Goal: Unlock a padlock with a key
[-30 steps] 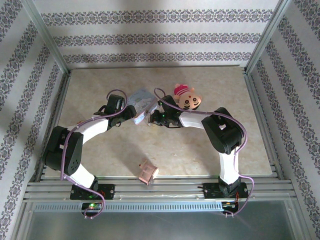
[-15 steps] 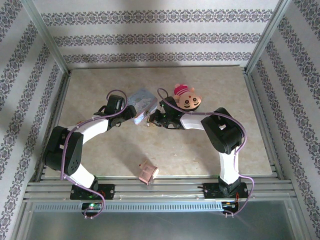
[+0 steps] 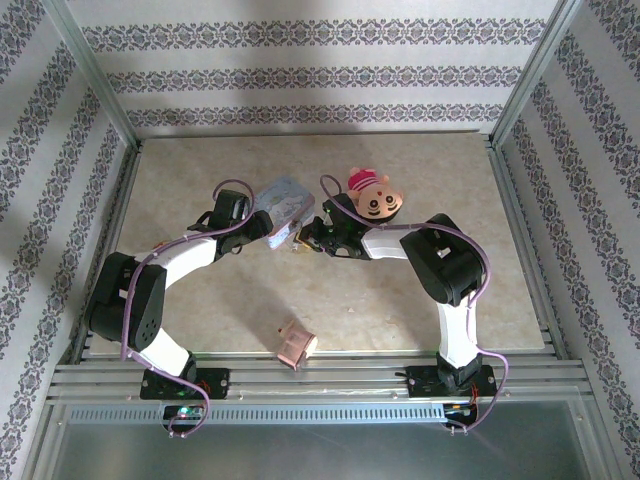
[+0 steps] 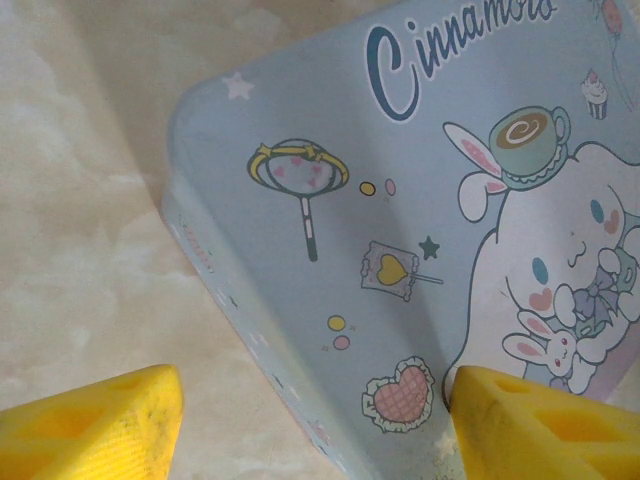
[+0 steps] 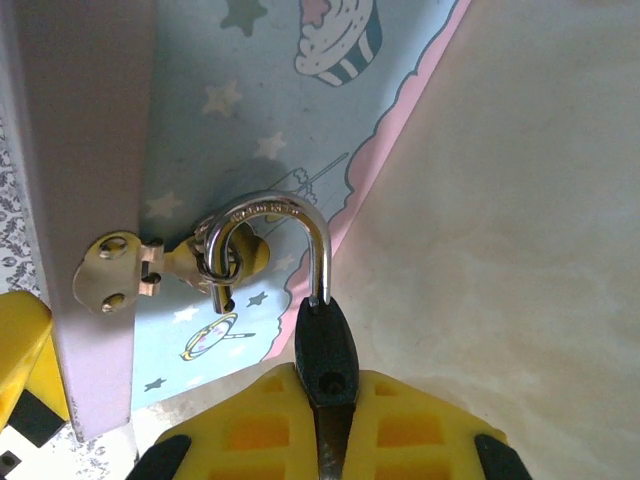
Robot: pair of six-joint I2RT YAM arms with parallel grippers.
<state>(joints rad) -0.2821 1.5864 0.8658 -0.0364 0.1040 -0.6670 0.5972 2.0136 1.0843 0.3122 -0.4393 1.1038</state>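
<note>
Two end effectors meet at the near side of the pale-blue tin (image 3: 286, 197), which sits on the bench (image 3: 200, 170). The left end effector (image 4: 318, 385) is spread wide, with its yellow fingers (image 4: 100, 425) on either side of the tin's corner edge. It grips nothing, and whether the fingers touch the tin cannot be told. The right end effector (image 5: 330, 400) is closed on the dark body of the padlock (image 5: 324, 335), just off the tin's side. The silvery shackle (image 5: 290, 215) arches up from that body and passes through the ring of the hasp (image 5: 120, 265) fixed to the tin. A plush toy (image 3: 372, 196) lies just right of the tin. A copper box (image 3: 295, 345) sits well apart from the tin, toward the arms' bases.
</note>
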